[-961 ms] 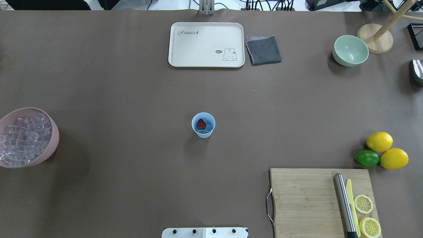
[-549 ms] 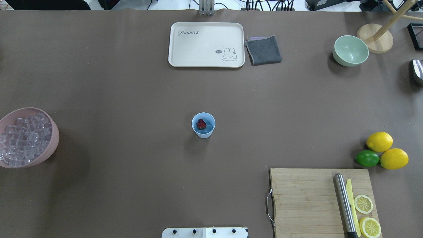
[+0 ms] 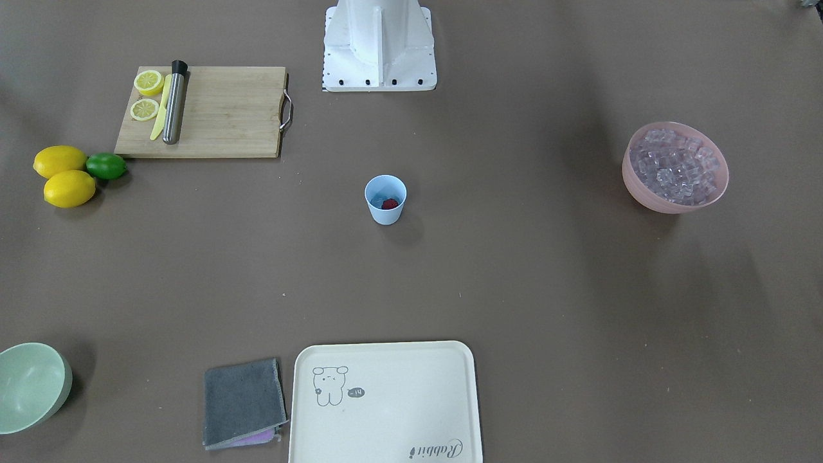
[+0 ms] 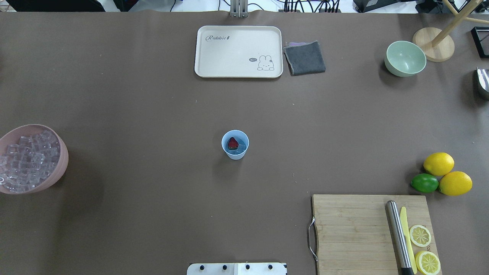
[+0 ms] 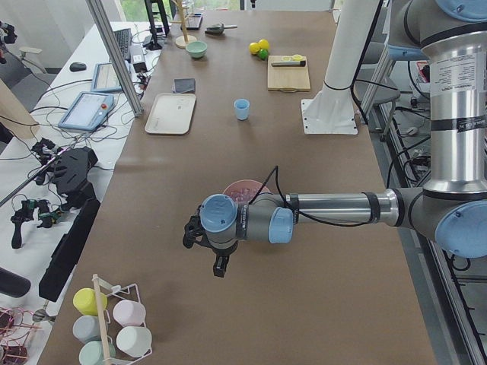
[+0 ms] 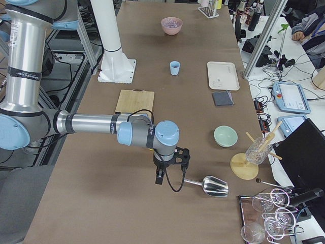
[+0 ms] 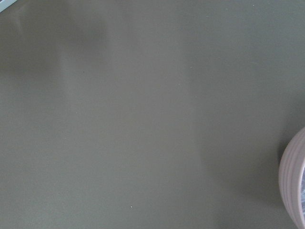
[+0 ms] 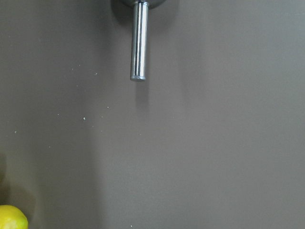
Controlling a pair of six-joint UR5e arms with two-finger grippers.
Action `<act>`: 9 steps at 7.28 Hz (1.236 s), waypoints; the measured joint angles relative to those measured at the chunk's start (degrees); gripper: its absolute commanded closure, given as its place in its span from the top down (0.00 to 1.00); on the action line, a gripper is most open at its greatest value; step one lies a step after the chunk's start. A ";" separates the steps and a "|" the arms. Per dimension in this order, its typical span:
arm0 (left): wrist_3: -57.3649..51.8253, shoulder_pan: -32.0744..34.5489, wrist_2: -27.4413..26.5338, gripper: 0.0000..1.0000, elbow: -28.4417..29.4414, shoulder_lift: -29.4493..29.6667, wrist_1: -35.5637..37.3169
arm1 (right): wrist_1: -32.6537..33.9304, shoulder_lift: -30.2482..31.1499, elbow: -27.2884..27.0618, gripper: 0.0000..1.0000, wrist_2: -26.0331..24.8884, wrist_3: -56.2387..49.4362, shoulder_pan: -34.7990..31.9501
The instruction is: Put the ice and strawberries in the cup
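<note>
The pale-blue cup [image 4: 235, 144] stands upright mid-table, also in the front view [image 3: 386, 199]. The red strawberry [image 4: 232, 143] lies inside it beside a clear ice cube [image 4: 239, 150]. More ice [image 4: 26, 160] fills the pink bowl [image 4: 64, 152] at the table's left edge. My left gripper [image 5: 216, 263] hangs over the table beyond the pink bowl [image 5: 245, 186], near the end of the table. My right gripper [image 6: 159, 177] hangs near a metal scoop [image 6: 216, 186]. Both show only in the side views, so I cannot tell whether they are open or shut.
A cream tray [image 4: 238, 51], grey cloth [image 4: 305, 58] and pale-green bowl [image 4: 405, 58] sit at the far side. Two lemons [image 4: 447, 173] and a lime [image 4: 424, 183] lie right. A cutting board [image 4: 355, 233] holds lemon halves, a knife and a steel rod.
</note>
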State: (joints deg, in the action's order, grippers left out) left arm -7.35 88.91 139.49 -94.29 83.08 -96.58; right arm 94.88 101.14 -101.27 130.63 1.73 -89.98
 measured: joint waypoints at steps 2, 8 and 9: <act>-0.03 -0.01 -0.14 0.98 -0.17 -0.17 -0.27 | -0.02 -0.68 1.36 1.00 3.69 0.03 0.05; -0.04 0.01 -0.18 0.98 -0.36 -0.54 -0.37 | -0.13 -1.58 1.71 1.00 3.42 0.00 0.07; -0.04 0.00 -0.19 0.98 -0.35 -0.55 -0.35 | -0.13 -1.59 1.69 1.00 3.41 -0.03 0.07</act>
State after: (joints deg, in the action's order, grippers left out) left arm -7.38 88.91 139.31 -94.64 82.53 -96.93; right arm 94.75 99.56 -99.58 134.04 1.70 -89.91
